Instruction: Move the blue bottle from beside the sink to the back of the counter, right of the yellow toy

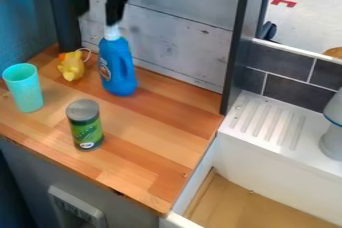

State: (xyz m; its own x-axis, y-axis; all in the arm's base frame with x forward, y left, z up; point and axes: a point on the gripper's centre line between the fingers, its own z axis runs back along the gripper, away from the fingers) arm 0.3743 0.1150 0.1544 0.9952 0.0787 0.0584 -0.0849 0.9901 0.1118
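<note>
The black gripper [115,8] hangs at the upper left, in front of the grey plank wall, with its lower end right at the white cap of a blue bottle [119,67]. Whether it grips the cap is not clear. The bottle is upright over the back of the wooden counter. Just left of it lies a yellow toy [71,67] with an orange part and a pale loop. A turquoise cup [24,88] stands upright near the counter's left side. Closer to the front edge, a green can [85,126] with a grey top stands upright.
The wooden counter [150,137] ends at a white sink unit [267,144] on the right, with a ribbed drainboard and a deep basin. A dark upright post [235,47] rises at the counter's back right corner. A grey object [332,134] stands at the right edge.
</note>
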